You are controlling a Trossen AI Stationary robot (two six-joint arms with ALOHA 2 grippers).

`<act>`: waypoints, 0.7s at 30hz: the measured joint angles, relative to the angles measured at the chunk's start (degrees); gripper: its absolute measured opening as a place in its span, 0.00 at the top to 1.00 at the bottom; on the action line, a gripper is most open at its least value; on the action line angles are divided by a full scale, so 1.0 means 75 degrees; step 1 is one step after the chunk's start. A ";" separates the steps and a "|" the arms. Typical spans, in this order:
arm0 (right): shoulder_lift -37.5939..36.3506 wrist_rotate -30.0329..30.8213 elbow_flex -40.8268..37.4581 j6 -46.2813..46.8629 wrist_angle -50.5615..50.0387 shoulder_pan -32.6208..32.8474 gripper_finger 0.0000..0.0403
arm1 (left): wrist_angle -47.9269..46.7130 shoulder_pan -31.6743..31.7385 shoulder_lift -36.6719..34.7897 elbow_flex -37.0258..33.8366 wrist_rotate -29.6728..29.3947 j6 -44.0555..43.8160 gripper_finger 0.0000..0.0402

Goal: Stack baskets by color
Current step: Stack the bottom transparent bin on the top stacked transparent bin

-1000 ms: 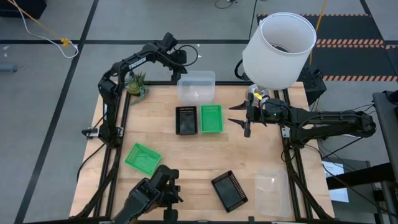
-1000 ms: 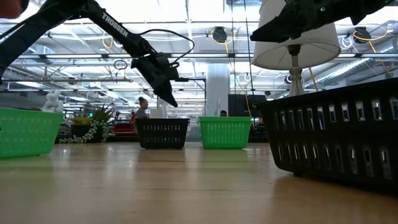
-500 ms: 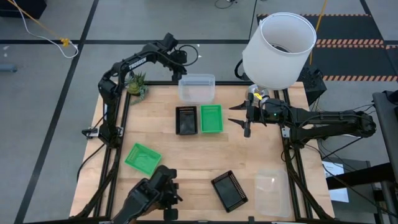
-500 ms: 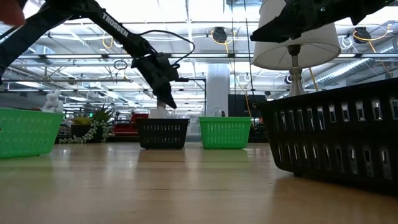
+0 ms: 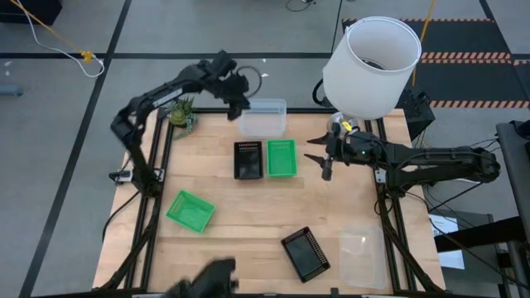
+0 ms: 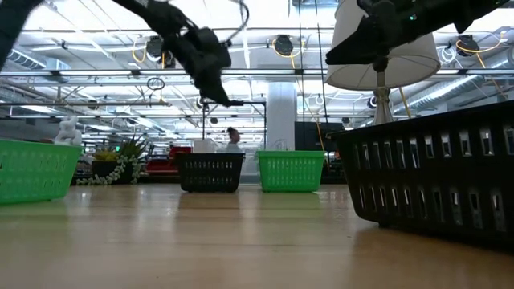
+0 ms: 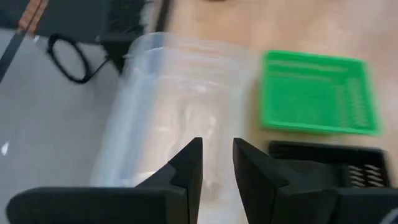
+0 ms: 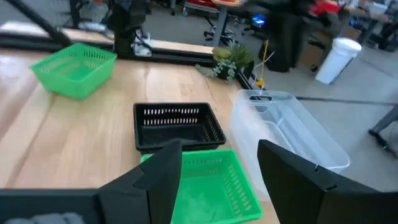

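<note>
A clear basket (image 5: 263, 117) rests on its bottom at the table's far edge. My left gripper (image 5: 240, 112) hangs above its left end, open by a narrow gap, nothing between the fingers (image 7: 188, 165); the clear basket (image 7: 174, 106) shows below them. A black basket (image 5: 248, 159) and a green basket (image 5: 281, 157) stand side by side mid-table. My right gripper (image 5: 319, 159) hovers open just right of that green basket (image 8: 205, 180). Another green basket (image 5: 190, 209) lies near left, another black basket (image 5: 305, 252) and a clear basket (image 5: 362, 255) near right.
A big white lampshade (image 5: 370, 62) stands at the far right corner, above my right arm. A small green plant (image 5: 182, 112) sits at the far left corner. Bare wood (image 5: 248, 211) lies between the middle pair of baskets and the near ones.
My left gripper has gone up and over toward the clear basket at the far edge. That basket has sunk a little and now lies still on the table.
</note>
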 joint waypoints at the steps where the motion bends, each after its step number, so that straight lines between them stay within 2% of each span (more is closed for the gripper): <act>1: 0.0097 0.0001 0.0008 0.0158 0.0117 0.0000 0.49 | 0.0186 -0.0197 -0.0317 -0.0362 -0.0028 -0.0011 0.78; 5: 0.0760 -0.0001 0.0012 0.0525 0.0635 0.0000 0.49 | 0.1691 -0.1114 -0.1774 -0.2318 -0.0598 -0.0682 0.78; 11: 0.1906 -0.0016 0.0012 0.0683 0.1040 0.0003 0.49 | 0.4145 -0.2647 -0.3867 -0.4982 -0.2038 -0.2136 0.78; 16: 0.2174 -0.0020 0.0009 0.1350 0.1037 0.0422 0.49 | 0.4846 -0.3753 -0.4913 -0.5987 -0.2879 -0.2750 0.78; 21: 0.2062 0.0069 0.0006 0.2191 0.0545 0.1603 0.49 | 0.4969 -0.4567 -0.5246 -0.6420 -0.3595 -0.3413 0.78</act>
